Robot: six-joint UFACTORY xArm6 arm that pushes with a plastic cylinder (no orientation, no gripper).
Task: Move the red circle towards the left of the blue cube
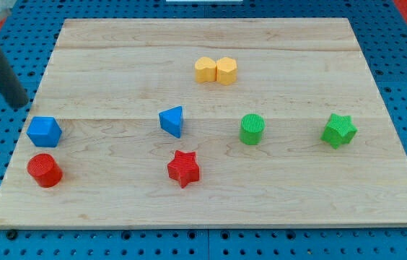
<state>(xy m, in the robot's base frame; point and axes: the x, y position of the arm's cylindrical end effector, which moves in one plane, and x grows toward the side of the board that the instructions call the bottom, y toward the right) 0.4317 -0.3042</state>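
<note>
The red circle (44, 170) lies near the board's left edge, towards the view's bottom. The blue cube (44, 131) sits just above it, a small gap between them. My rod comes in from the view's top left corner, and my tip (20, 105) stands off the board's left edge, above and a little left of the blue cube, apart from both blocks.
A blue triangle (172, 120) and a red star (183, 168) lie near the middle. Two yellow blocks (216, 70) touch side by side towards the top. A green cylinder (252, 129) and a green star (339, 131) lie on the right. The wooden board (211, 209) rests on a blue pegboard.
</note>
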